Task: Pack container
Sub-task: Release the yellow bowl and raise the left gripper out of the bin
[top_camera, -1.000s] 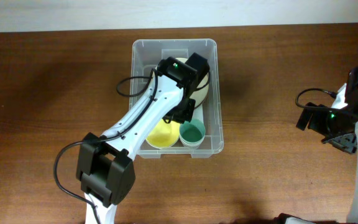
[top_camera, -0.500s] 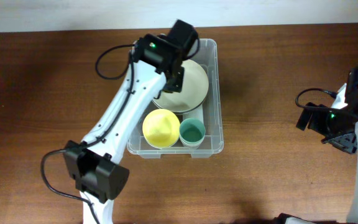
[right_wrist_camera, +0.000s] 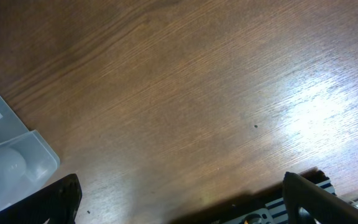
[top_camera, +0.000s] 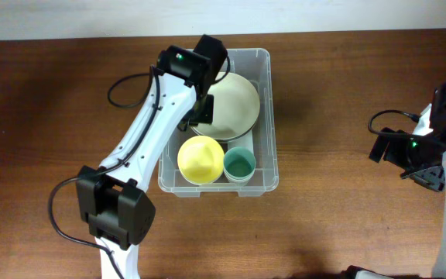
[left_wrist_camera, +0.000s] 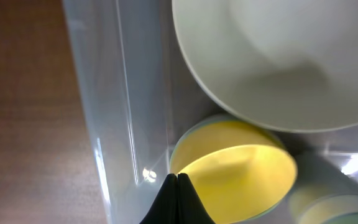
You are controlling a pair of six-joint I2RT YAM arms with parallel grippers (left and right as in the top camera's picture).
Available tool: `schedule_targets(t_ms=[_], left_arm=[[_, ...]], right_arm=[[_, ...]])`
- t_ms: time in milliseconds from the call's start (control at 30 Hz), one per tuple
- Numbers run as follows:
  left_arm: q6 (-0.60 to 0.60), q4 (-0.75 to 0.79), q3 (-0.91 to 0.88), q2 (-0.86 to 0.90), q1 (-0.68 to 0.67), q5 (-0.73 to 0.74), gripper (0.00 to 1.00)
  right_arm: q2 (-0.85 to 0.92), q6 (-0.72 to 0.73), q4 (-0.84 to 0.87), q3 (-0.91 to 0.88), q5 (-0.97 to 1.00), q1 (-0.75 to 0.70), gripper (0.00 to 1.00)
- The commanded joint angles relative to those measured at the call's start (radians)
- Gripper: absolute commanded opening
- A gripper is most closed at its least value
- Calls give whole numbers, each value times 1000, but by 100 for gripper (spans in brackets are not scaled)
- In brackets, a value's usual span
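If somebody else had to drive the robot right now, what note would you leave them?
Left gripper: shut, holding nothing, over the container by its left wall.
Right gripper: open, empty, over the table off to the right.
In the container: cream plate at the far end, yellow bowl and teal cup side by side at the near end.
Done: those three are packed.
Left: probably lower the left gripper to the yellow bowl and close it there; nothing else to pack is in view.
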Motion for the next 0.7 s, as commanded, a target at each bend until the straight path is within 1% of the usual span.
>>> schedule_targets(t_ms=[0, 100, 367, 667], left_arm=[[-10, 15, -55, -3, -1, 39, 1], [-10, 47, -101, -2, -1, 74, 1], [-10, 89, -192, -2, -1, 74, 1], [-10, 118, -212, -2, -1, 72, 1]], right_arm=[[-11, -8, 0, 15, -2, -3, 99], [-11, -8, 0, 15, -2, -3, 99], [-11, -8, 0, 15, -2, -3, 99], [-11, -8, 0, 15, -2, -3, 99]])
